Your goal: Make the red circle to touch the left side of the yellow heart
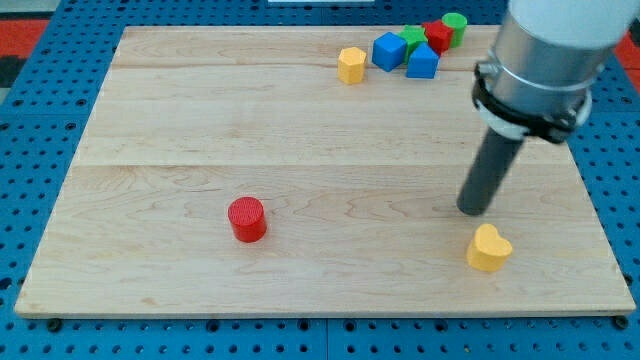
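red round cylinder block, the red circle [247,219], sits on the pale wooden board [180,120] toward the view's lower left, alone. well apart to the view's right lies the yellow heart block [489,248], near the board's bottom edge. our tip [472,209] rests on the board just above the yellow heart, slightly to its left, near but not touching as far as we can tell. no pincer here, just a bare dark rod, so nothing open, nothing held.

step in hand, we judge: get round to the red circle's left side and push it rightward. best to swing above the circle, drop behind it, then push along a line aimed at the heart's left side, slightly downward, centred so it does not slip off.

room: wide bare wood between the two. bottom edge is close under the heart. at the view's top, a yellow hexagon-like block [351,65], two blue blocks [388,50], green blocks [454,24] and a red block [436,35] cluster, out of the way.
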Available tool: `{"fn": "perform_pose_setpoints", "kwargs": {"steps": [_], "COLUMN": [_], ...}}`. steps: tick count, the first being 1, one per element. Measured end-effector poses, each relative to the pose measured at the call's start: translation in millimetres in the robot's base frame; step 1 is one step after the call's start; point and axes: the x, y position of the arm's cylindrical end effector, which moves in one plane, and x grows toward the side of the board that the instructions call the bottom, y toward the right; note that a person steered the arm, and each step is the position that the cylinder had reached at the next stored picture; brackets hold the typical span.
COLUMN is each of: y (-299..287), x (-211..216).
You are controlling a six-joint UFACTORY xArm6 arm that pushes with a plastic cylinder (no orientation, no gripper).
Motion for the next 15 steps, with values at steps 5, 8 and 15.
{"fn": "perform_pose_setpoints", "kwargs": {"steps": [5, 8, 15], "y": [-246.2, -236.0, -29.6], "x": [61.1, 23.9, 108.5]}}
